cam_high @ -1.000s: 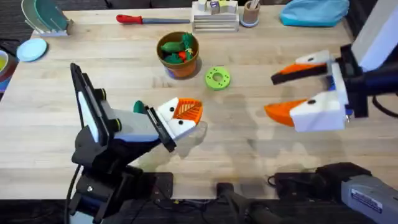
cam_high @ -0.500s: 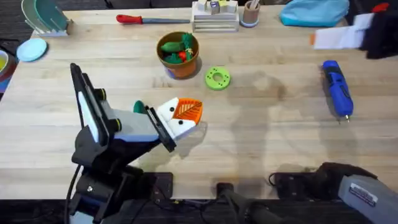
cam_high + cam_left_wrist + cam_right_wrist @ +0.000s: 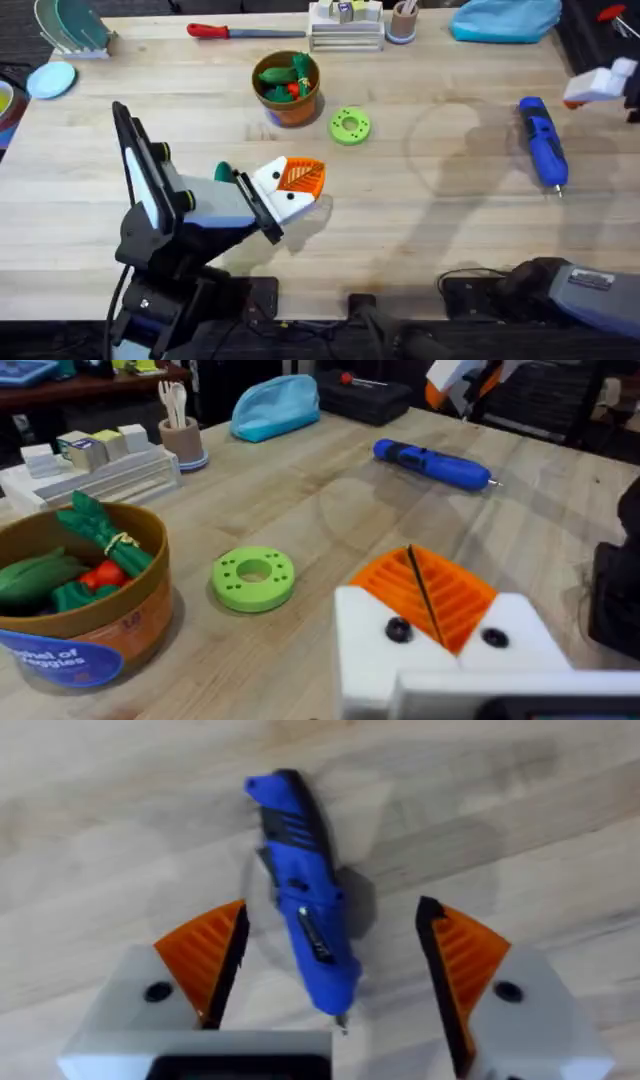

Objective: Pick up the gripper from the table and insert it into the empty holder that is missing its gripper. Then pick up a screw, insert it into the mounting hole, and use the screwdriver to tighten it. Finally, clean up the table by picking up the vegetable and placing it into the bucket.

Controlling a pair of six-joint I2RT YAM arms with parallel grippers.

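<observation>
The blue screwdriver (image 3: 542, 142) lies flat on the table at the right, tip toward the front edge. My right gripper (image 3: 600, 85) hangs open above and to its right; in the right wrist view the screwdriver (image 3: 305, 915) shows below the gap of the right gripper (image 3: 332, 935), untouched. My left gripper (image 3: 298, 180) rests low at centre-left, shut with its orange ribbed pads (image 3: 440, 595) pressed together in white finger blocks (image 3: 440, 660) with dark screw heads (image 3: 398, 628). The orange-brown bucket (image 3: 288, 100) holds green and red vegetables (image 3: 283, 78). A loose gripper piece is out of view.
A green round disc (image 3: 349, 126) lies right of the bucket. A red-handled tool (image 3: 225, 31), a white block rack (image 3: 345, 25), a cup (image 3: 403, 20) and a blue cloth bag (image 3: 505, 20) line the far edge. Plates (image 3: 60, 40) sit at the far left.
The right gripper has moved and now hangs open above the screwdriver, leaving the screwdriver lying uncovered. The left arm has not moved.
</observation>
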